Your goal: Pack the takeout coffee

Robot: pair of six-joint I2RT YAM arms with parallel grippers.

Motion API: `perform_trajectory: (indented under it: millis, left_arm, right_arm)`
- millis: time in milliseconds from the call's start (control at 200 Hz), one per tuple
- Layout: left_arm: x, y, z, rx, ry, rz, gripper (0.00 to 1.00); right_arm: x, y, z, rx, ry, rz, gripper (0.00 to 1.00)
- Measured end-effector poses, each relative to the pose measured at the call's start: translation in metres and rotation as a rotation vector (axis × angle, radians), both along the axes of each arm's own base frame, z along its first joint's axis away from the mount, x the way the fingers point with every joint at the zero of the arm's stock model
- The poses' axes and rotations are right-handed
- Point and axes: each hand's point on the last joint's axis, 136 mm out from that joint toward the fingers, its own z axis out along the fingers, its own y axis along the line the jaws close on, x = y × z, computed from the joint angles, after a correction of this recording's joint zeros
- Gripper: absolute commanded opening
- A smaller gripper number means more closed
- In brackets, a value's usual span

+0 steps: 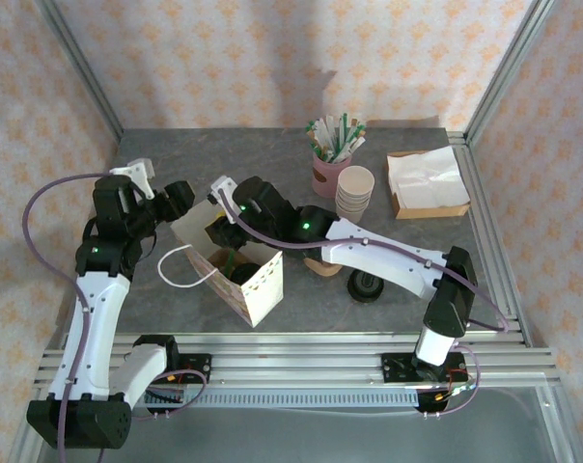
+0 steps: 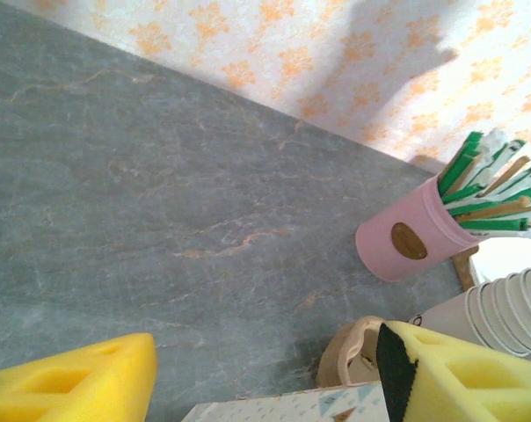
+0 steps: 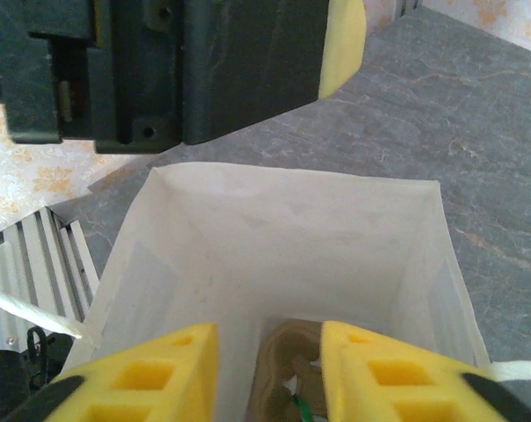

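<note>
A white paper bag (image 1: 258,289) stands open between the arms. Inside it a dark round top (image 1: 244,275) looks like the black lid of the takeout coffee. My right gripper (image 1: 224,231) hangs over the bag's mouth. In the right wrist view its yellow fingers (image 3: 142,378) stand apart, open, above a brown moulded piece (image 3: 287,369) and a green stick at the bag's bottom. My left gripper (image 1: 180,203) is at the bag's far left rim. Its fingers (image 2: 72,382) are wide apart, with the bag's patterned edge (image 2: 274,409) low between them.
A brown cardboard holder (image 2: 349,352) lies to the right of the bag. A black lid piece (image 1: 367,286) sits on the table to the right. At the back stand a pink cup of stirrers (image 1: 328,172), a stack of white cups (image 1: 355,191) and a napkin tray (image 1: 427,183).
</note>
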Motion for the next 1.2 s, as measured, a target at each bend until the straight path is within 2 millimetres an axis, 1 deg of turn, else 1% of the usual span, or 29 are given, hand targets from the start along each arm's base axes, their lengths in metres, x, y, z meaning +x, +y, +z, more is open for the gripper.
perform_trajectory:
  millis: [130, 190, 230, 300, 400, 510, 596, 671, 741, 806, 931, 1001, 1091, 1126, 1196]
  left_arm:
    - [-0.007, -0.006, 0.017, -0.003, -0.074, -0.03, 0.58]
    - [-0.01, -0.009, 0.024, -0.007, -0.107, -0.046, 0.54]
    - [-0.012, -0.011, 0.028, -0.012, -0.13, -0.06, 0.52]
    - [-0.015, -0.017, 0.033, -0.02, -0.164, -0.089, 0.51]
    - [-0.019, -0.028, 0.04, -0.038, -0.208, -0.152, 0.51]
    - [-0.023, -0.044, 0.048, -0.064, -0.244, -0.247, 0.51]
    - [-0.03, -0.062, 0.056, -0.081, -0.273, -0.337, 0.51]
    - [-0.04, -0.078, 0.06, -0.081, -0.294, -0.414, 0.47]
    - [-0.05, -0.09, 0.064, -0.07, -0.316, -0.475, 0.45]
    - [-0.056, -0.098, 0.067, -0.056, -0.334, -0.515, 0.45]
    - [-0.058, -0.102, 0.064, -0.046, -0.327, -0.536, 0.47]
    - [-0.056, -0.102, 0.061, -0.05, -0.307, -0.533, 0.47]
    - [-0.052, -0.102, 0.059, -0.053, -0.27, -0.533, 0.47]
    - [-0.051, -0.102, 0.058, -0.054, -0.254, -0.534, 0.47]
    - [-0.05, -0.103, 0.058, -0.046, -0.228, -0.541, 0.49]
  right_arm:
    - [-0.001, -0.001, 0.005, 0.007, -0.006, 0.0, 0.41]
    - [-0.001, -0.004, 0.009, 0.009, -0.011, -0.005, 0.42]
    - [-0.002, -0.008, 0.015, 0.017, -0.019, -0.01, 0.44]
    - [-0.003, -0.017, 0.032, 0.039, -0.047, -0.024, 0.46]
    - [-0.005, -0.038, 0.066, 0.084, -0.114, -0.061, 0.48]
    - [-0.004, -0.067, 0.107, 0.138, -0.196, -0.127, 0.48]
    - [0.002, -0.089, 0.126, 0.161, -0.227, -0.18, 0.48]
    - [0.018, -0.114, 0.136, 0.165, -0.244, -0.254, 0.49]
    - [0.035, -0.138, 0.139, 0.156, -0.259, -0.341, 0.5]
    - [0.048, -0.16, 0.136, 0.131, -0.265, -0.417, 0.5]
    - [0.07, -0.205, 0.123, 0.084, -0.244, -0.556, 0.5]
    - [0.086, -0.24, 0.116, 0.068, -0.222, -0.657, 0.5]
    - [0.104, -0.292, 0.104, 0.057, -0.182, -0.808, 0.5]
    - [0.109, -0.312, 0.099, 0.055, -0.163, -0.862, 0.5]
    - [0.115, -0.343, 0.088, 0.058, -0.123, -0.949, 0.51]
